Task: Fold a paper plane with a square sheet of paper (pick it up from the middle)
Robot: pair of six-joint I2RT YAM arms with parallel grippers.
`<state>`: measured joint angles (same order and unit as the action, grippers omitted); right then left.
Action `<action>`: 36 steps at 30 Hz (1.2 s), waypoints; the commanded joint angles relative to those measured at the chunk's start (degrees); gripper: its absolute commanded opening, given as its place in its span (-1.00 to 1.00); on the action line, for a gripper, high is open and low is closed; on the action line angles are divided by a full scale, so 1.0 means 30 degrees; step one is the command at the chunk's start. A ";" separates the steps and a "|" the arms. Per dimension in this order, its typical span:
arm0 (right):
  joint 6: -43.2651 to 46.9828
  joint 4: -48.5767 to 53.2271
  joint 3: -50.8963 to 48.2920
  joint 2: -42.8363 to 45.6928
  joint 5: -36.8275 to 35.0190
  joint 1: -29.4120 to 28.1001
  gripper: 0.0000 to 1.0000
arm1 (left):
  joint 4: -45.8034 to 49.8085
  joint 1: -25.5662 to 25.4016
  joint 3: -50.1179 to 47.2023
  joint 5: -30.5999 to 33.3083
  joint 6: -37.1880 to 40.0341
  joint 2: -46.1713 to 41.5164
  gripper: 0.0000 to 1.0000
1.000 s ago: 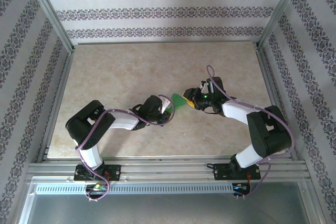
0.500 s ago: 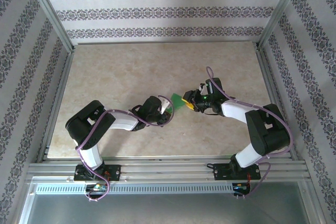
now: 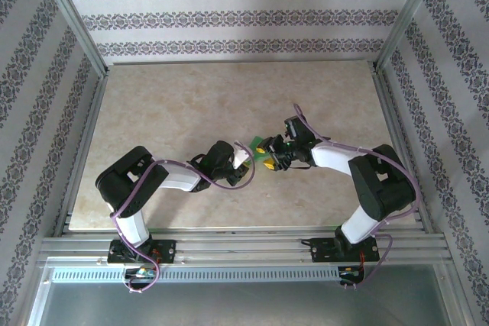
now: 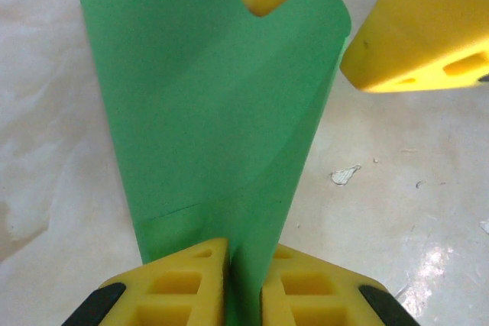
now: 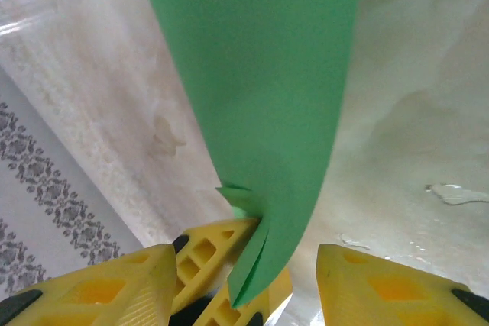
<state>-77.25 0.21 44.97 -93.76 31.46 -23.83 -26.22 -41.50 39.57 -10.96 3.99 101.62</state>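
Left claw [image 4: 244, 269] is clamped tight on the narrow end of the folded green paper [image 4: 214, 112], near the middle of the pale, marbled worktop [image 4: 397, 188]. My right claw [image 5: 246, 259] stands wide, a yellow finger on either side of the paper's broad far end, not closed on it. The paper is thin, smooth and bright green, fanning from a creased tip into a gently curled wedge.

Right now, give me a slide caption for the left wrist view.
Left jaws shut on the folded green paper over the table, right jaws open astride its far edge.
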 commanded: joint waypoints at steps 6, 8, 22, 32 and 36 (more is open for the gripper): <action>-0.1094 0.1600 0.1330 -0.0887 -0.0770 -0.0112 -0.22 | -0.0022 0.0238 0.0520 -0.0174 0.3061 0.0431 -0.67; -0.1260 0.1582 0.1186 -0.0887 -0.0677 -0.0169 -0.34 | -0.0091 0.0238 0.0491 -0.0024 0.3172 0.0476 -0.67; -0.1942 0.1484 0.0864 -0.0990 0.0234 -0.0459 -0.51 | -0.0305 0.0209 0.0430 0.0097 0.3102 0.0205 -0.65; -0.2551 0.1291 0.0559 -0.1209 0.0062 -0.0903 -0.66 | -0.0408 0.0179 0.0461 0.0402 0.3102 0.0354 -0.67; -0.2579 0.1338 0.0579 -0.1096 -0.0223 -0.0903 -0.94 | 0.0888 0.0065 0.0698 0.0299 0.2866 -0.0478 -0.54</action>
<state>-84.53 3.88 47.24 -96.82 31.51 -26.13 -26.02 -41.50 40.05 -10.28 12.01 102.02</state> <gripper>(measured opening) 0.061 0.220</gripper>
